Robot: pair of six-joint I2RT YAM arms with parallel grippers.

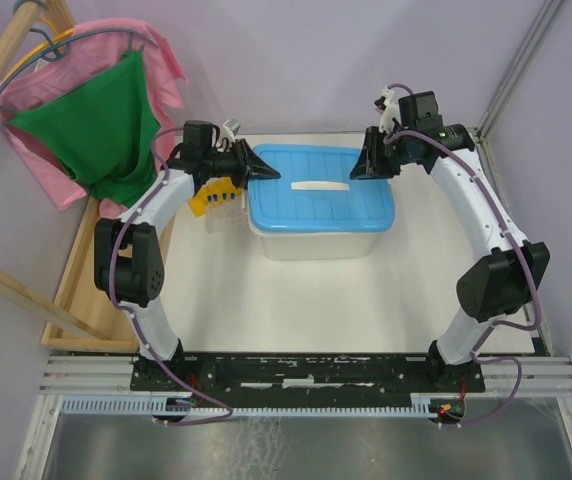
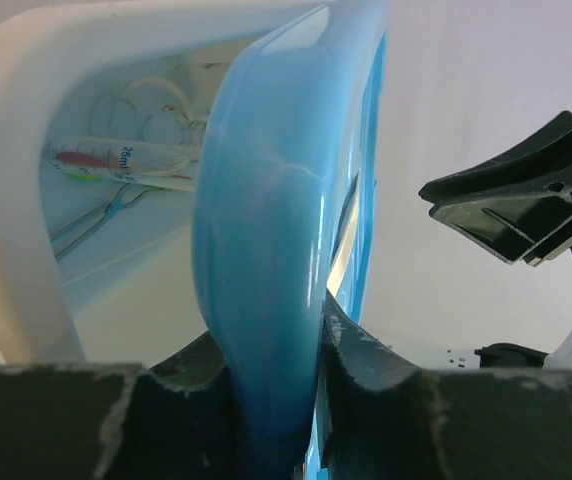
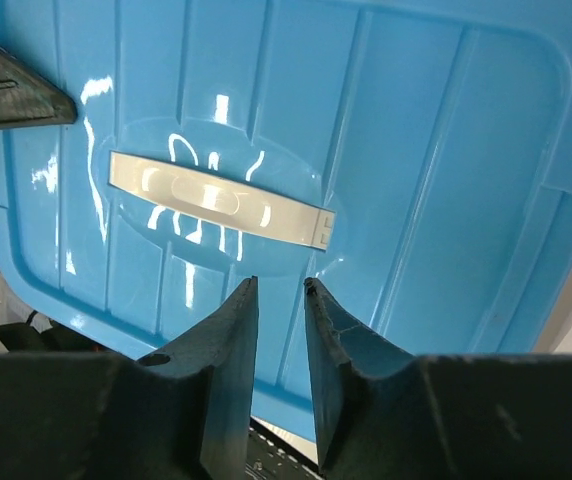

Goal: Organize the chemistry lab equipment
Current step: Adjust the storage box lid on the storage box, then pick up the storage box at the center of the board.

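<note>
A blue lid [image 1: 301, 207] lies on the white tub [image 1: 316, 243] at the table's centre. My left gripper [image 1: 259, 167] is shut on the lid's left rim [image 2: 266, 200], which is lifted off the tub wall [image 2: 16, 150]. Through that gap the left wrist view shows thin rods [image 2: 116, 165], metal tongs [image 2: 96, 215] and faint clear flasks [image 2: 156, 105] lying inside. The yellow tube rack [image 1: 216, 197] stands just left of the tub, partly hidden under the left arm. My right gripper [image 1: 366, 165] hovers open over the lid's right side [image 3: 416, 150], nothing between its fingertips [image 3: 279, 285].
Pink and green cloths [image 1: 96, 130] hang from a wooden stand at the back left. A wooden frame [image 1: 66, 290] runs along the table's left edge. Purple walls close in the back and right, with a metal post [image 1: 511, 70] at the right corner.
</note>
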